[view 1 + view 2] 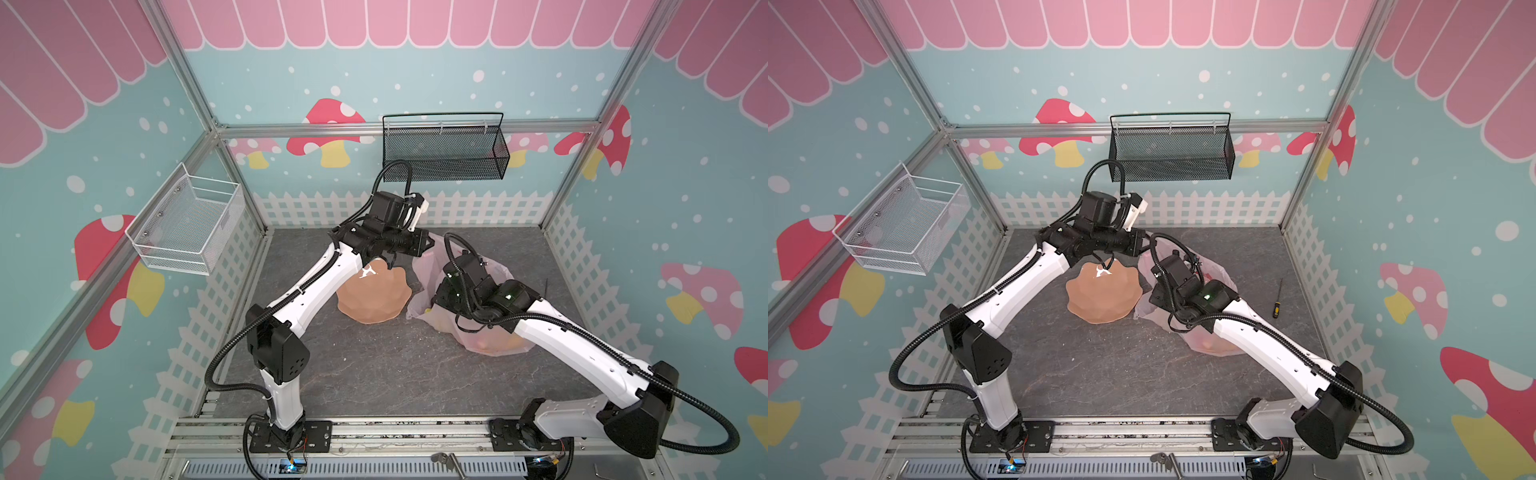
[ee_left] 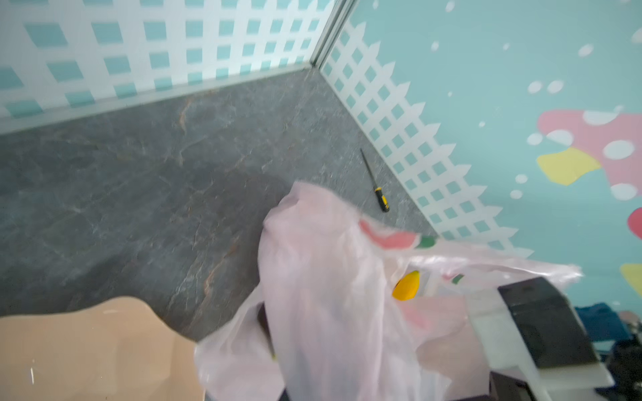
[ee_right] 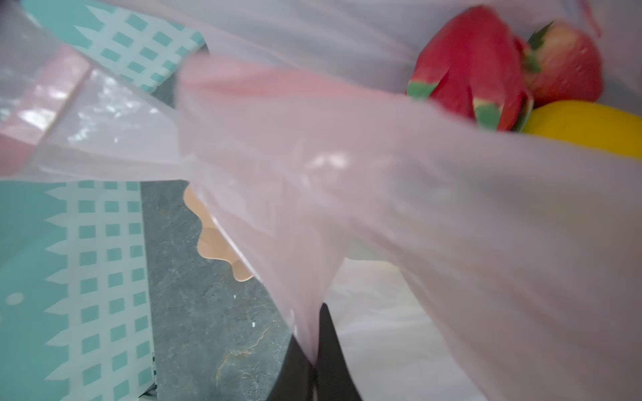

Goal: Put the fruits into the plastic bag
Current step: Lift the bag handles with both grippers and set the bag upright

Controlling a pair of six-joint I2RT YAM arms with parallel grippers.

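Both sets of jaws closed: left gripper (image 1: 423, 246) and right gripper (image 3: 314, 361) pinch the bag (image 2: 330, 277); fruit (image 3: 465, 80) lies beyond them; packing seems done, release gently.

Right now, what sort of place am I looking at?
Probably a staged robot test booth, not a real shop: white-and-black robot arms bolted to a metal base rail, cartoon mushroom wallpaper on a bare aluminium frame, and a grey stone-look tabletop.

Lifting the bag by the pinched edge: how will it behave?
Probably floppy: the bag film is thin, wrinkled and draped where the right gripper pinches it. Likely bottom-heavy: the dragon fruit and a yellow fruit lie inside, so it should sag and swing. The glossy film may slip out of the pinch.
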